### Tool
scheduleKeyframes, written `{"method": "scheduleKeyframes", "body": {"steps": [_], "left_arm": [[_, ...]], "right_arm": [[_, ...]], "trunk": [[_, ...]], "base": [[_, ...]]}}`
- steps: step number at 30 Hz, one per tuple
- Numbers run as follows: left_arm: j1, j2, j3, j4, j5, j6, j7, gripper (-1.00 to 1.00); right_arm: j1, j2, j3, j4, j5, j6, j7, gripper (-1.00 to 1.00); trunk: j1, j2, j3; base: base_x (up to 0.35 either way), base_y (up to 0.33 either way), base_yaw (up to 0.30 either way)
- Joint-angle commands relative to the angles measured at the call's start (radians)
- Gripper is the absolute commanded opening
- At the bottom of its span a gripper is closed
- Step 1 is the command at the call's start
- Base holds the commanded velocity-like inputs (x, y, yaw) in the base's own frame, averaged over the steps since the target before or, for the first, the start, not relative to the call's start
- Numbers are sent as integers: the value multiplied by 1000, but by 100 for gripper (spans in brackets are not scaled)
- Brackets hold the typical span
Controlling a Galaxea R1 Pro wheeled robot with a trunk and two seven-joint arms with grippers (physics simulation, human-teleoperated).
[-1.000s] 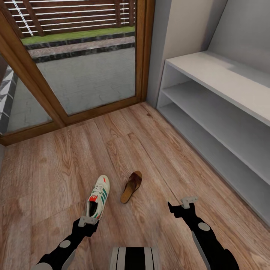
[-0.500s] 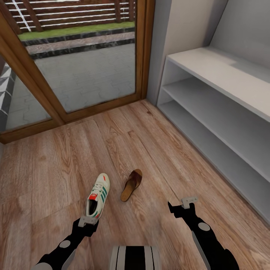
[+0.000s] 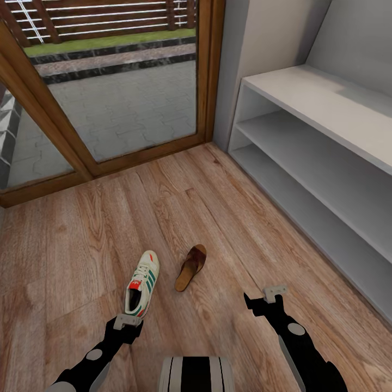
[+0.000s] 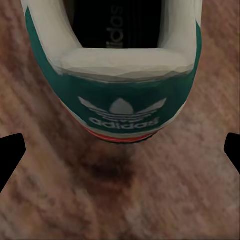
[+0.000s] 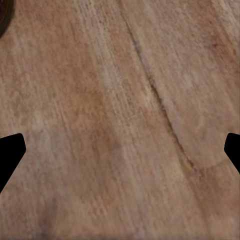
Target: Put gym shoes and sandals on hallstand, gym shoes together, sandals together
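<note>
Left gripper (image 3: 127, 321) spread wide behind 1 gym shoe (image 3: 142, 283), heel-on, probably for a lengthwise grasp. Right gripper (image 3: 265, 298) wide, idle over corridor floor (image 3: 228, 218).

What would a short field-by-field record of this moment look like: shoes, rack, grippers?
shoes on floor: one cream-white sneaker with green stripes; one flat brown sandal beside it, apart
floor: light brown wood-plank laminate
rack: white two-shelf hallstand, no shoes on the visible part
left gripper: open, just behind the sneaker's heel, holding nothing
right gripper: open, over bare floor
</note>
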Motion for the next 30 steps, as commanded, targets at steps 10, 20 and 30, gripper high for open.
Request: {"method": "scheduleKeyframes", "body": {"steps": [10, 20, 30], "left_arm": [[0, 0, 5, -1, -8, -4, -3, 100], [0, 0, 5, -1, -8, -4, -3, 100], [0, 0, 6, -1, -8, -4, -3, 100]], "right_arm": [[0, 0, 0, -2, 8, 6, 3, 100], [0, 0, 0, -2, 8, 6, 3, 100], [0, 0, 0, -2, 8, 6, 3, 100]], "trunk": [[0, 0, -1], [0, 0, -1], [0, 0, -1]], "base": [[80, 0, 0], [36, 0, 0], [4, 0, 0]]}}
